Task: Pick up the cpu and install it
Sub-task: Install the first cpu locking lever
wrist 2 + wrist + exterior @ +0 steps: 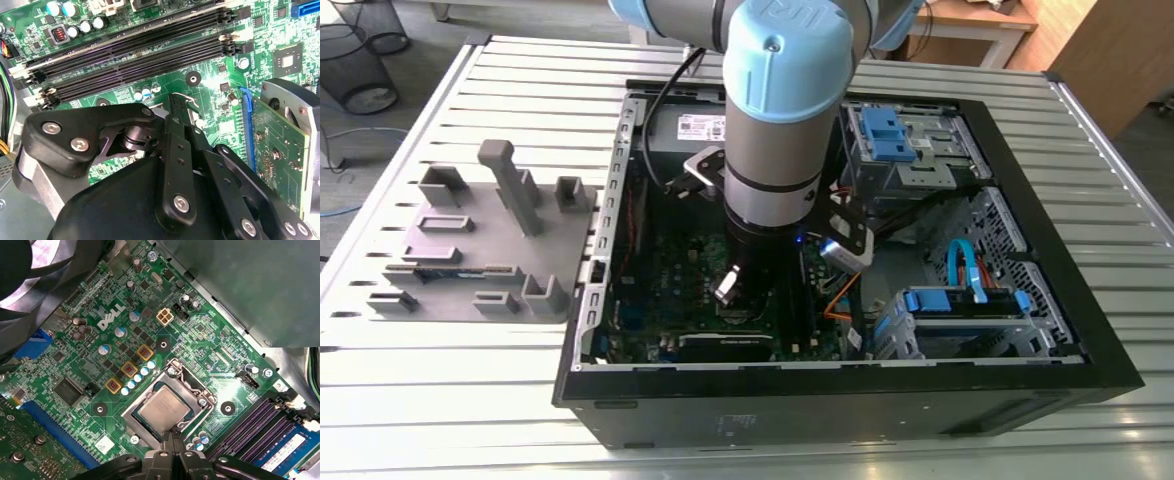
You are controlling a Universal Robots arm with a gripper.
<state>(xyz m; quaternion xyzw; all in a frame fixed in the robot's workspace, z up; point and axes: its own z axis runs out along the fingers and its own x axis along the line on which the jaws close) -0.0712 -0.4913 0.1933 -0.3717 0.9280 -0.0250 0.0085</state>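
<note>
Open black desktop computer case [854, 412] lying on a slatted metal table [454, 400], with a grey moulded parts tray [467, 250] beside it at the exterior view's left; the grey-and-blue robot arm [774, 150] reaches straight down into the case. In the first wrist view the cpu [164, 408], a small flat square chip with a dull silver top, lies seated in its socket on the green motherboard [85, 360]. It is ringed by the rectangular silver socket frame [192, 383], which appears to lie flat around it. The black gripper [172, 435] hangs just beside the frame's edge, its jaws drawn together with no gap to be seen and the chip not between them. In the second wrist view the gripper [176, 105] stands with its tips close to the hooked end of a thin wire retention lever [186, 98], near the long black memory slots [150, 55]; whether they touch the wire cannot be told. Judged step: pick and placement look done, and the work in hand is the securing of the socket. Judged demand: any motion this close to the socket calls for a small, controlled path clear of the chip's top and of the small round capacitors [137, 378] nearby, with force along the lever's own arc if the wire is engaged.
</note>
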